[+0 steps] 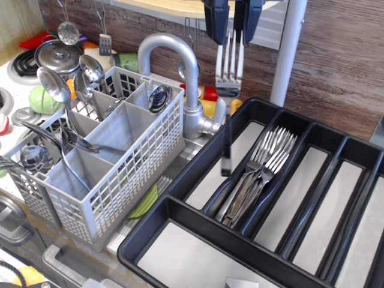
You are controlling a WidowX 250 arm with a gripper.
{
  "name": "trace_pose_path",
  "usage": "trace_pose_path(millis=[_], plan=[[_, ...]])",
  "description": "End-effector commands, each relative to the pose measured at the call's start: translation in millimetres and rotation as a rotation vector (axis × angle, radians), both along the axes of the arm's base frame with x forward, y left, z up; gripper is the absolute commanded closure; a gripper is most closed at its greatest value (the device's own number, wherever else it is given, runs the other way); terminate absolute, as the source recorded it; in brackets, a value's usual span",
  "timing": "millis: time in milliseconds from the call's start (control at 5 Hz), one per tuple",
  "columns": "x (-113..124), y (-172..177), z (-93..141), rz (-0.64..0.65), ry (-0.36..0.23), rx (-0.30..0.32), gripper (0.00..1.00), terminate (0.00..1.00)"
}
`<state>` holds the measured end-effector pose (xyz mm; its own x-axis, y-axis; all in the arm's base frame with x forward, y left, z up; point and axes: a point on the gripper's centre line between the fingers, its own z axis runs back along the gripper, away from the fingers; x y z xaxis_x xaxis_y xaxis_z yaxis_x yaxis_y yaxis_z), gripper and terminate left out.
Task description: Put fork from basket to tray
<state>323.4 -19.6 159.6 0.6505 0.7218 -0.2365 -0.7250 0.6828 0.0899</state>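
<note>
My gripper (233, 31) hangs at the top middle, its dark blue fingers (216, 21) shut on the tines of a steel fork (227, 114). The fork hangs upright, tines up, handle down, its tip just above the left long compartment of the black tray (180, 222). Several forks (258, 174) lie piled in the tray's second compartment. The grey basket (120, 180) stands to the left with spoons (57, 87) standing in its compartments.
A grey tap (180, 66) rises between the basket and the tray, close to the left of the hanging fork. A white post (288, 54) stands behind the tray. A pot lid (57, 55) and toy food lie at the far left.
</note>
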Motion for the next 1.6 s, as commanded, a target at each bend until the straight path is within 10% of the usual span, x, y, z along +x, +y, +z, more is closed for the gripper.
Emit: trace_pose_path(millis=[0,400,1200,1400], plan=[[-2.0,-2.5,10.6,0.052,-0.081,-0.114,1.0,0.0],[-7.7,-1.9,-18.7,0.054,-0.024,-0.152,1.0,0.0],[0.3,-21.1,-41.9,0.04,0.003,0.037,1.0,0.0],[-1.1,-23.6,-35.6,0.069,-0.018,0.114,0.0,1.0]])
